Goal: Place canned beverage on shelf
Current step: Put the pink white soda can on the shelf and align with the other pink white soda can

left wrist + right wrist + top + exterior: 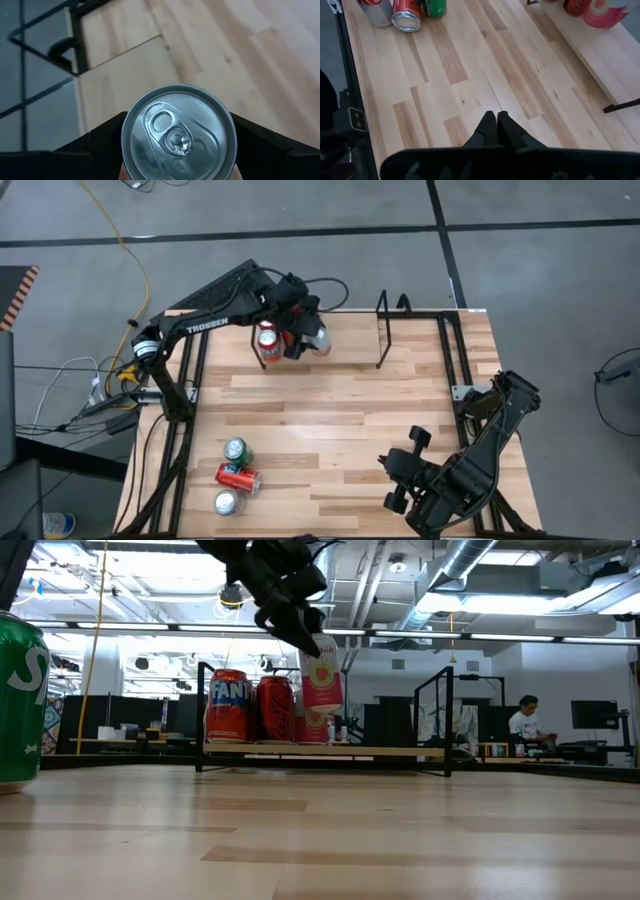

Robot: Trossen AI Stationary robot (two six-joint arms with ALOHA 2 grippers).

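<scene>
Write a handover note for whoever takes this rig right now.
Left gripper: jaws shut on a pink can, held just above the shelf at the table's far edge.
Right gripper: jaws shut, empty, parked at the near right of the table.
Done: Fanta can, red can and another pink can stand on the shelf.
Left: set the pink can down beside them, then fetch the green can, lying red can and silver-topped can from the near left.

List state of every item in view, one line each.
left hand: closed on pink can, above the shelf
pink can: held upright, off the board
shelf: several cans standing on it
Fanta can: upright on shelf
three spare cans: one on its side, two upright
right hand: shut, empty
</scene>
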